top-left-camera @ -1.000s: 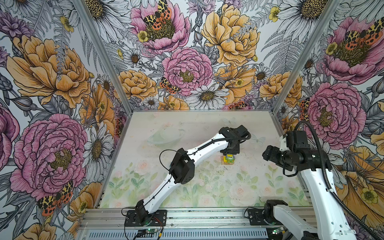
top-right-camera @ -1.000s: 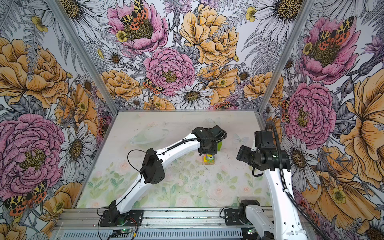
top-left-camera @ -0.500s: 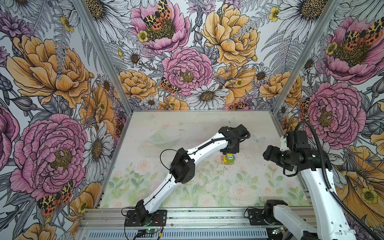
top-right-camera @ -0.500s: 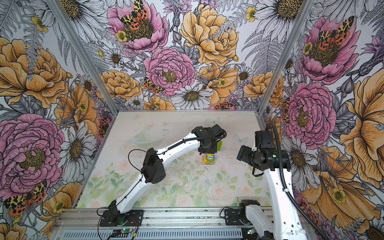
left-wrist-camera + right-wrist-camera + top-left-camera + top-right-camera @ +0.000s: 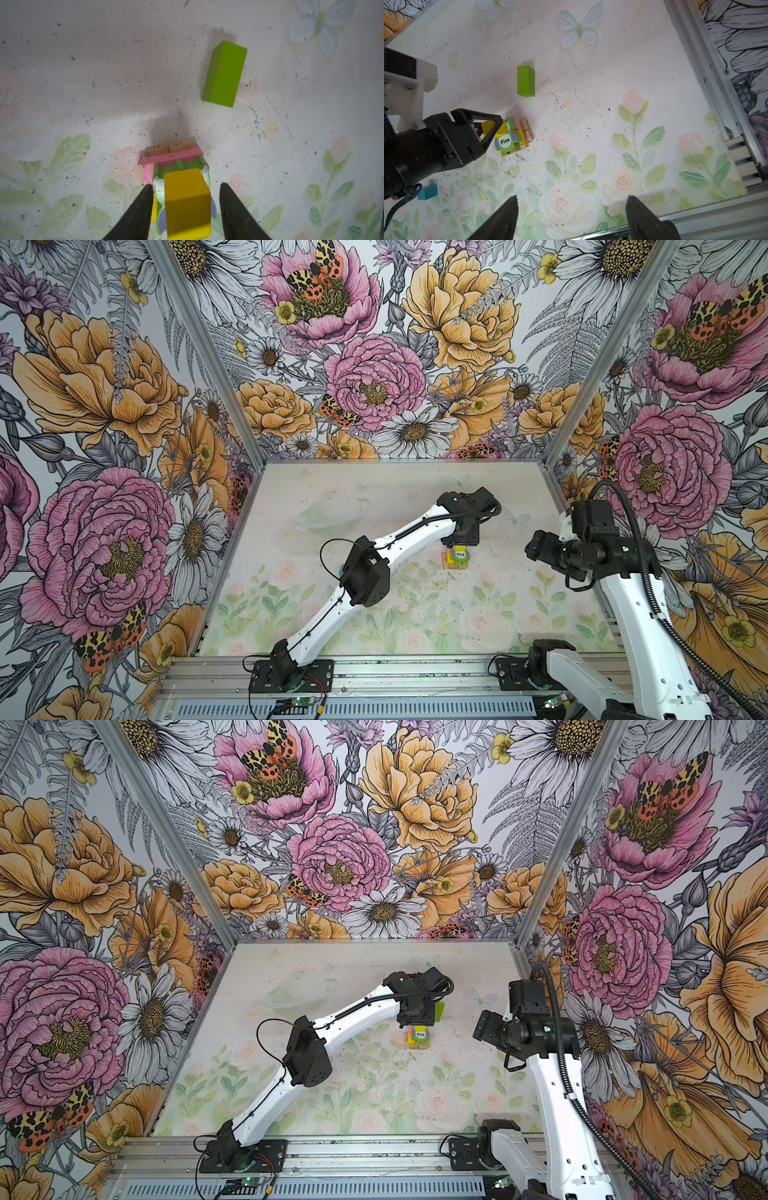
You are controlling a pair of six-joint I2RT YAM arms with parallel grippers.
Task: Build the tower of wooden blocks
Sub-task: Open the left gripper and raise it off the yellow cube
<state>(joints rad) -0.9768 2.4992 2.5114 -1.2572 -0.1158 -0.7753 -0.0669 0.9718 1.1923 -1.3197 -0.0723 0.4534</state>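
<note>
1. Compared with a second before, the left fingers (image 5: 141,207) had come apart. They stood on either side of the yellow wooden cube (image 5: 187,199) with a gap on each side, gripping nothing.
2. That cube sat topmost on the small wood block tower (image 5: 456,558). The tower stood on the pale flower-printed bench (image 5: 374,497), right of the middle in both top views, just under the end of the left arm.
3. Under the cube lay a green owl-printed wooden piece marked "Five" (image 5: 506,141). Beneath that came a pink wooden bar (image 5: 172,158), and lowest were the plain tan wooden bars (image 5: 170,146), with numbers on their ends.
4. A lime-green wooden bar (image 5: 526,81) lay flat on the bench near the tower but apart from it, on the side toward the back wall.
5. A teal wooden block (image 5: 427,192) lay alone on the bench, partly hidden behind the left arm.
6. The right fingers (image 5: 506,216) stood wide apart with nothing between them, well to the right of the tower.
</note>
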